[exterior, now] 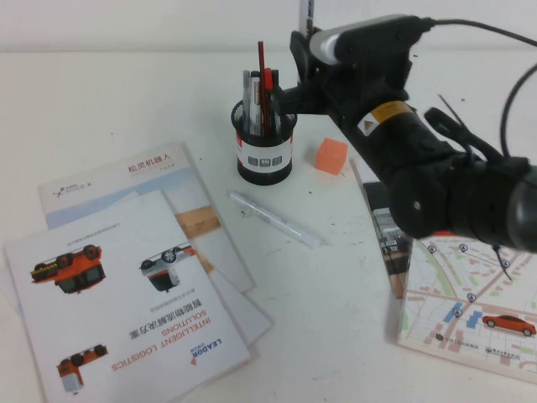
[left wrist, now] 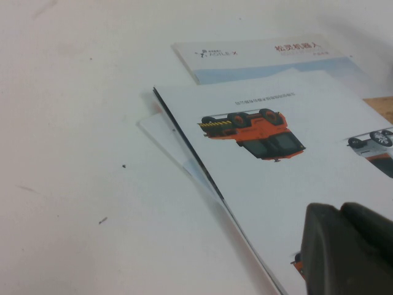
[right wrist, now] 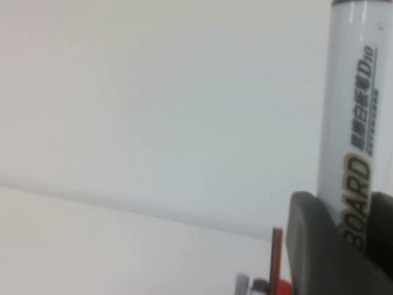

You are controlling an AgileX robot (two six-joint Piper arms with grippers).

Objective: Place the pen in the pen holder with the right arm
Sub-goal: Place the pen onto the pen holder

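Observation:
My right gripper is shut on the pen, a white marker held upright, just right of and above the pen holder. The holder is a black mesh cup with a white label and has several pens in it. In the right wrist view the printed white barrel stands between my dark fingers, with the tips of the holder's pens showing below. The marker's black cap is hidden. My left gripper hovers near a brochure and looks shut and empty.
A slim clear pen lies on the table in front of the holder. An orange cube sits right of the holder. Brochures lie at the front left, and a map booklet at the right under my right arm.

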